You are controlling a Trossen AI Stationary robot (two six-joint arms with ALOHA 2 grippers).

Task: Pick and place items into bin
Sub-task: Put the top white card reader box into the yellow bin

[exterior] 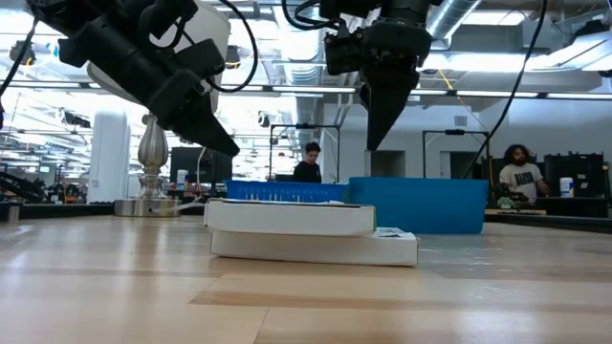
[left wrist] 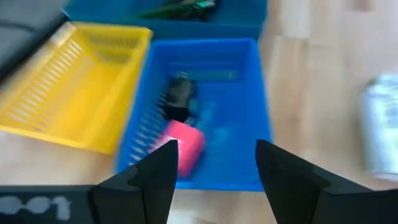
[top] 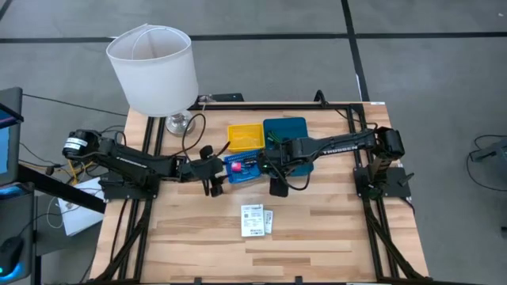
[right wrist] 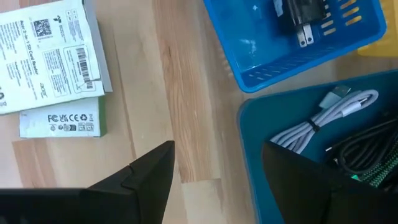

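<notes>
My left gripper [top: 212, 185] [left wrist: 214, 149] hovers open just off the left near corner of the small blue tray [top: 243, 167], touching nothing. In that tray lie a red-pink piece [left wrist: 185, 146] and a black plug [right wrist: 301, 15]. My right gripper [top: 277, 188] [right wrist: 217, 149] is also open and empty, above the bare wood right of the blue tray. Two white printed packets [top: 255, 220] [right wrist: 53, 65] lie flat on the table nearer the front edge, one partly over the other. The teal tray [top: 285, 133] holds a grey cable [right wrist: 323, 121] and black-green cords [right wrist: 364, 155]. The yellow tray [top: 245, 136] shows nothing inside.
A white lampshade [top: 153, 67] on a silver base [top: 179, 123] stands at the far left corner, with its cord running near the left arm. The trays sit side by side at the table's far middle. People sit in the room behind [exterior: 521, 177]. Bare wood [top: 333, 229] lies around the packets.
</notes>
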